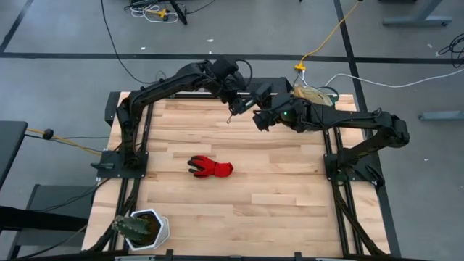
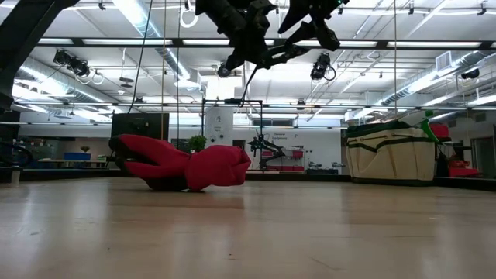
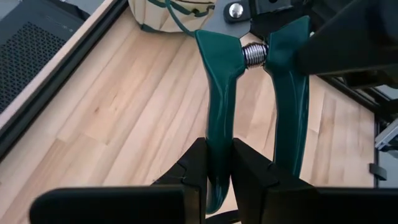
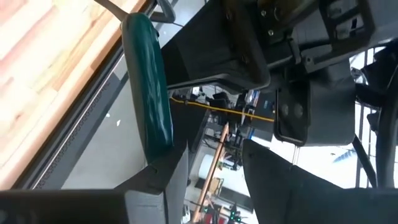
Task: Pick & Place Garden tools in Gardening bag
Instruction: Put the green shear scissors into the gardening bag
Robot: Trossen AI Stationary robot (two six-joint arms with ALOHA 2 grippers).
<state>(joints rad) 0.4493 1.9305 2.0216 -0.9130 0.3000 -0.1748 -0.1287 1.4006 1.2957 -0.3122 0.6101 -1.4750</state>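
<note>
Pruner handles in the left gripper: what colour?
Dark green handles, clearest in the left wrist view.

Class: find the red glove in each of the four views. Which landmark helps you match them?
High view: red glove, near the picture's middle.
Low view: left of centre, lying flat.
Left wrist view: not in it.
Right wrist view: not in it.
Shared landmark: gardening bag.

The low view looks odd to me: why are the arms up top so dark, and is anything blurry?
Low view: bright ceiling lights behind turn the arms into silhouettes; the red glove is slightly soft, close to the lens. Left wrist view: the green handles are sharp.
</note>
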